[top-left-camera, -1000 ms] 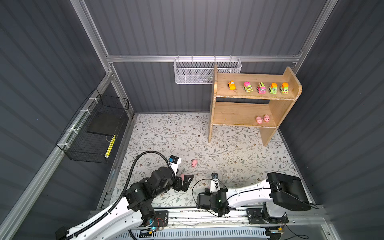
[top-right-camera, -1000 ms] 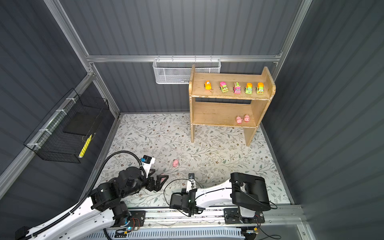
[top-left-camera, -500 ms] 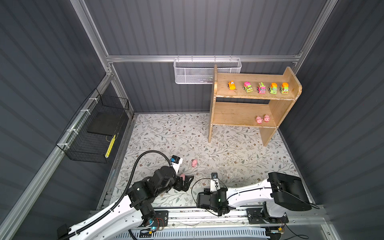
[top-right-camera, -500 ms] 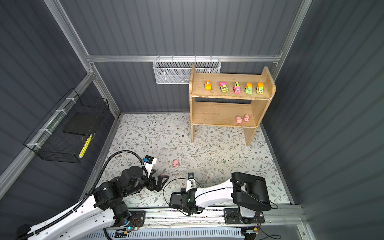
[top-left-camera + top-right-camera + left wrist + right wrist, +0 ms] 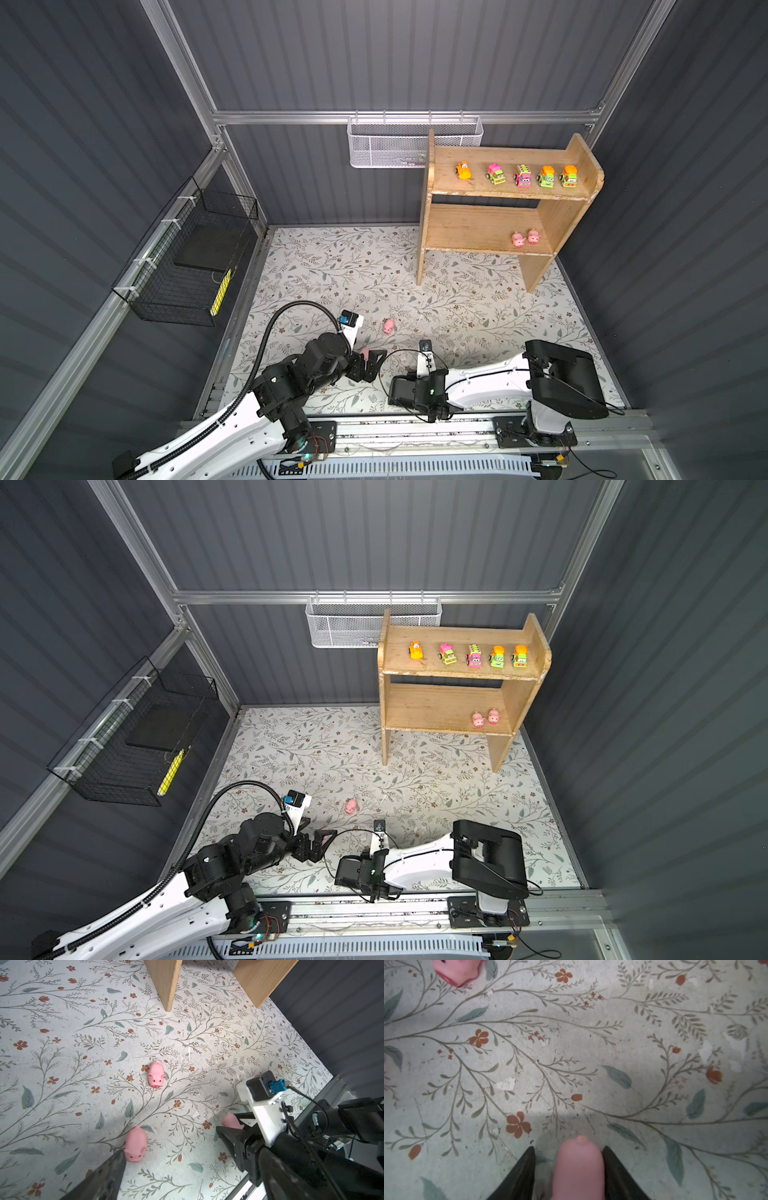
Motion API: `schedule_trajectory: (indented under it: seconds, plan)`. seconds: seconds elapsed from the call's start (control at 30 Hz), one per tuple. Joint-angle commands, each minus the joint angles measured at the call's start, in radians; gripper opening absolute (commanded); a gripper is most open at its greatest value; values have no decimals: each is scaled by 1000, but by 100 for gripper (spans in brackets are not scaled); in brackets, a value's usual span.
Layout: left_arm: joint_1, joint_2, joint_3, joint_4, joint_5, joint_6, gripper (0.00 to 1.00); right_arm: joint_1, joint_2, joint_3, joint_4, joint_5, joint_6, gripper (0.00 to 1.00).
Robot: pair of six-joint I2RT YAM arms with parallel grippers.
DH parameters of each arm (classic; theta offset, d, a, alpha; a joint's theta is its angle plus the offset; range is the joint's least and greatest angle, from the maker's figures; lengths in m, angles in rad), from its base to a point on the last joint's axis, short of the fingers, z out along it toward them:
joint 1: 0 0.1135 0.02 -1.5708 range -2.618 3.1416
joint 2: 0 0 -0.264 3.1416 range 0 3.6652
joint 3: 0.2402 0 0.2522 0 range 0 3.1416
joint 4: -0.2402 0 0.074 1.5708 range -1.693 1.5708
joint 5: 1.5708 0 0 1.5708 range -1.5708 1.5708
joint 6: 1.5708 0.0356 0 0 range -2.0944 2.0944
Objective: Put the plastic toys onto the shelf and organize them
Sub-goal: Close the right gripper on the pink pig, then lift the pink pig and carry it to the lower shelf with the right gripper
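Note:
The wooden shelf (image 5: 478, 226) stands at the back right. Several toy vehicles (image 5: 521, 174) line its top tier and two pink pigs (image 5: 525, 239) sit on the lower one. A third pig (image 5: 155, 1075) lies loose on the floral floor. My left gripper (image 5: 192, 1149) is open wide and raised, with another pig (image 5: 136, 1145) on the floor beyond one fingertip. My right gripper (image 5: 569, 1147) straddles a further pig (image 5: 578, 1167); one finger touches it, and floor shows between it and the other finger. In both top views that pig is hidden under the right wrist camera (image 5: 424, 345).
A white mesh basket (image 5: 411, 143) hangs on the back wall beside the shelf. A black wire basket (image 5: 187, 257) hangs on the left wall. The two grippers are close together near the front rail (image 5: 415, 424). Shelf legs (image 5: 166, 985) stand beyond the loose pig.
The left arm has stayed almost still. The right arm has barely moved. The toys on the shelf have stayed put.

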State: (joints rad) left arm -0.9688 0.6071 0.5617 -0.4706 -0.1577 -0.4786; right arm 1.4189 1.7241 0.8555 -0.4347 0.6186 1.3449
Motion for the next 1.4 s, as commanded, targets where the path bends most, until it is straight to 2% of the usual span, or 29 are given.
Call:
schedule_trajectory:
  seconds: [0.0,0.37,0.6,0.77,0.9,0.93,1.17,1.37]
  plan:
    - [0,5,23,8,-8,23,100,-3,9,-15,-18,-24,17,44]
    - [0,36,30,20,8,23,100,-3,-38,-28,-20,-4,-14,36]
    - [0,65,38,24,20,27,100,-8,-136,-72,-42,38,-64,36]
    - [-1,111,33,68,43,35,100,-49,-222,-98,-40,48,-150,35]
    - [-1,159,49,90,49,54,100,-110,-313,-124,-12,27,-260,34]
    - [0,170,53,98,52,58,100,-159,-335,-126,-9,14,-289,34]
    - [-1,260,103,148,77,100,100,-321,-466,-97,-47,-23,-495,34]
    - [-1,385,212,173,98,176,100,-505,-547,-30,-58,-71,-681,34]
